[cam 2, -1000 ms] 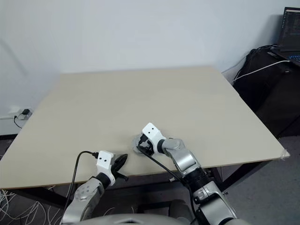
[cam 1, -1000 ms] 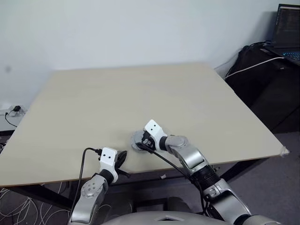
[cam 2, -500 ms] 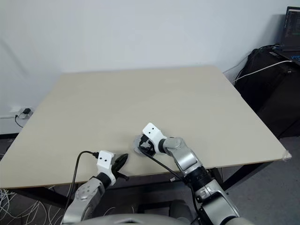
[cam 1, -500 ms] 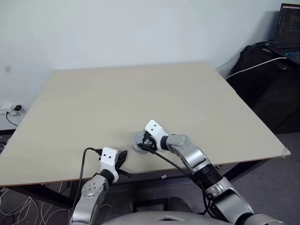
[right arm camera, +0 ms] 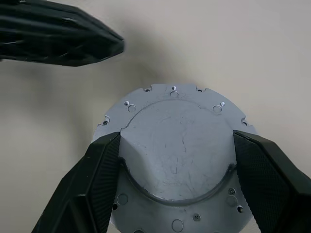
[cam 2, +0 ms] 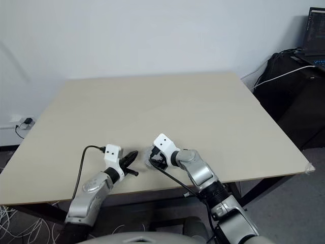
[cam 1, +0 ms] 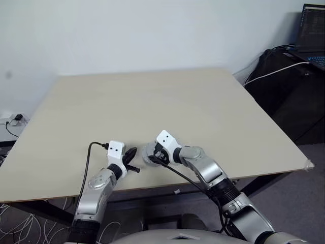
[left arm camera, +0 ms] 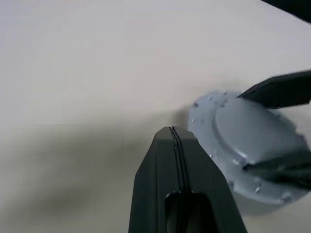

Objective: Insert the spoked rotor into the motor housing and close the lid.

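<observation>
Lid (right arm camera: 177,145), light grey round rigid metal disc, pinched at raised centre by right tool (right arm camera: 177,162); left tool (left arm camera: 173,145) pressed together beside it; likely slippery.

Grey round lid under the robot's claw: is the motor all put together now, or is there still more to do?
Looks nearly done: the lid lies plain face up on the table, with no rotor or windings showing. In hand: the right gripper clasps the lid's raised centre, while the left gripper, shut, points at its rim. Left: letting go. Whether the lid is fully seated can't be told.
</observation>
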Robot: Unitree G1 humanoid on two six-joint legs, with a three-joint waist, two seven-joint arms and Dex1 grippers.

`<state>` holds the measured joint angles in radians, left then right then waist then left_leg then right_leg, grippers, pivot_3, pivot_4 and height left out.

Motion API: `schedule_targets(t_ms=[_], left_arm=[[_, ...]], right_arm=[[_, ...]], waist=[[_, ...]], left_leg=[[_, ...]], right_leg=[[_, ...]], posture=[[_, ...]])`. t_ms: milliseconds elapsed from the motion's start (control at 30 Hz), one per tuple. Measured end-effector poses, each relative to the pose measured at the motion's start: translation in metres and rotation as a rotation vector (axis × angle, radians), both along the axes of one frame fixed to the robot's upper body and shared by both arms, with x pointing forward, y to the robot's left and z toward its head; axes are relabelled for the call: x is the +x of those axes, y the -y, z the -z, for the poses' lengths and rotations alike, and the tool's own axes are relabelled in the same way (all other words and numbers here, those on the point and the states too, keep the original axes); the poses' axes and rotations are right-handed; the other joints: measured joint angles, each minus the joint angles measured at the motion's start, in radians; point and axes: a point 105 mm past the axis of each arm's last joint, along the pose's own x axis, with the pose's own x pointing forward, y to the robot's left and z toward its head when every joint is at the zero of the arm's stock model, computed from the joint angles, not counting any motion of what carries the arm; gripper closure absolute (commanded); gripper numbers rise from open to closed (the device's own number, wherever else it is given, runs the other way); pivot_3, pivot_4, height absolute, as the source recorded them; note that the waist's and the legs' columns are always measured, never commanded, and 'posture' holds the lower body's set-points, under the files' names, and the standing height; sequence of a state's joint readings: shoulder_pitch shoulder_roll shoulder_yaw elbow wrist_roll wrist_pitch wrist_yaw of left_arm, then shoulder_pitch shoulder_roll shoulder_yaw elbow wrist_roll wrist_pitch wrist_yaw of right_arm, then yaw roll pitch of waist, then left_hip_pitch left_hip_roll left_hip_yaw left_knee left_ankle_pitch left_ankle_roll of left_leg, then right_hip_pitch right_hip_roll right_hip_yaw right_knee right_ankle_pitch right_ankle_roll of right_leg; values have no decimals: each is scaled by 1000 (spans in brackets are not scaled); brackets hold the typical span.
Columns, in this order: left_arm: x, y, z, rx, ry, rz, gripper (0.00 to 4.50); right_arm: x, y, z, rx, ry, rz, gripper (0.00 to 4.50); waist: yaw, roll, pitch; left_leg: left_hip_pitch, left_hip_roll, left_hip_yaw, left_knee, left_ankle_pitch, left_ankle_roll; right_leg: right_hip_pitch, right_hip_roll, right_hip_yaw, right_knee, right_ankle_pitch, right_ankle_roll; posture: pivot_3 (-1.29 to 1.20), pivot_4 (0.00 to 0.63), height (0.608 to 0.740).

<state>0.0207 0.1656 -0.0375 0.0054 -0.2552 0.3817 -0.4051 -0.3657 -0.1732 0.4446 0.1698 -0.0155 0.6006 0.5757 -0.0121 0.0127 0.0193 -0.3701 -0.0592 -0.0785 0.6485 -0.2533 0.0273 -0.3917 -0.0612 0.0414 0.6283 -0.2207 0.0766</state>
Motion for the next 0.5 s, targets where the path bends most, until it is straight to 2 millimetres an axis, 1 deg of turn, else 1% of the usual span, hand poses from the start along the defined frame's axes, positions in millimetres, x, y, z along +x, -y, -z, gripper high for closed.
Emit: schedule_targets(t_ms=[133, 233, 400, 500], left_arm=[[12, 3, 0, -41, -106, 18, 4500], [17, 11, -3, -71, -163, 56, 4500], [18, 20, 0, -101, -257, 97, 4500], [20, 22, -1, -99, -279, 112, 4500]], right_arm=[[0, -1, 0, 3, 1, 7, 1293], [-1, -1, 0, 6, 3, 8, 1293], [-1, -2, 0, 9, 5, 12, 1293], [-2, -1, 0, 10, 5, 15, 1293]], waist=[[-1, -1, 0], [-2, -2, 0], [-3, -2, 0], [-2, -2, 0]], left_leg=[[1, 0, 0, 0, 1, 1], [1, 0, 0, 0, 1, 1], [1, 0, -1, -1, 1, 1], [1, 0, -1, -1, 1, 0]], right_leg=[[1, 0, 0, 0, 0, 0], [1, 0, 0, 0, 0, 0], [1, 0, 0, 0, 1, 2], [1, 0, 0, 0, 2, 3]], posture=[[0, 0, 740], [0, 0, 740], [0, 0, 740], [0, 0, 740]])
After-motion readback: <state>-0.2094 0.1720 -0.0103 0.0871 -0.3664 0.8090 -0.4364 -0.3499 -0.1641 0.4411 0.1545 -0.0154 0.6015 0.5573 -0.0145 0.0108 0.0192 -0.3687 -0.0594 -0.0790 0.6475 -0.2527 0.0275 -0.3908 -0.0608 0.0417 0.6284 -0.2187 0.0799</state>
